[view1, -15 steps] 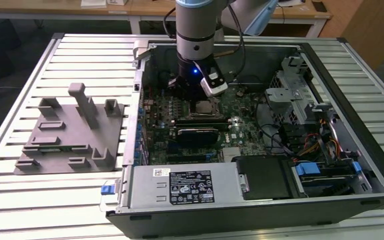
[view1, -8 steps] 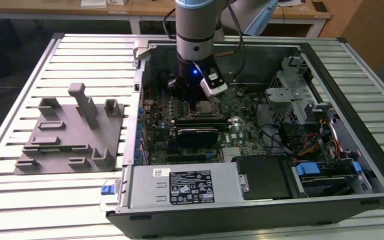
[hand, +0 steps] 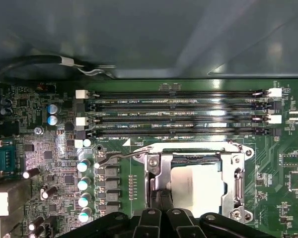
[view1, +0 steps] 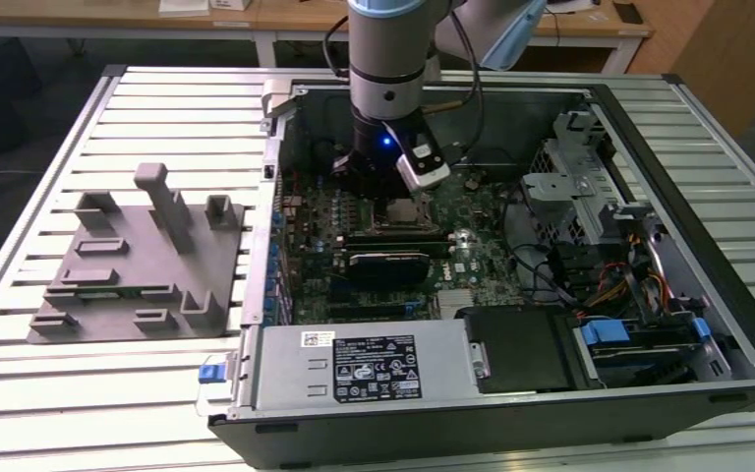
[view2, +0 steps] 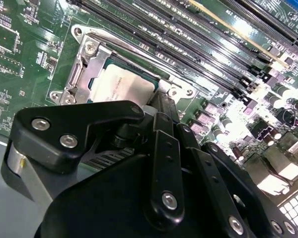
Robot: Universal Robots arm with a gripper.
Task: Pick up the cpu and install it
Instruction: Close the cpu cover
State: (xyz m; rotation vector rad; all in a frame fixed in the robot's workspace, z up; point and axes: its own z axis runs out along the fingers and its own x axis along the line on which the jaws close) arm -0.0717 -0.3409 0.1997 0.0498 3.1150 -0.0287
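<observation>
Cpu (hand: pixel 196 183): silvery square with pale rim, lies flat inside socket (hand: pixel 237 184), top uncovered, metal frame around it. Pincer (hand: pixel 161 195): black, fingers pressed together, tips down at socket's edge, just beside cpu, grasping nothing; in second wrist view, sits close by one side of cpu. Lever (hand: pixel 121 155): thin wire, runs from socket toward capacitors (hand: pixel 83 183). Memory slots (hand: pixel 179 116): long dark rows, parallel, beside socket. Motherboard (view1: pixel 483 258): green, lies flat in open case (view1: pixel 509 428). Arm (view1: pixel 391 59): stands upright over socket. Desk (view1: pixel 168 98): slatted metal, carries case. Fixture plate (view1: pixel 142 265): grey, with upright posts, lies on desk at exterior view's left, just beside case.
</observation>
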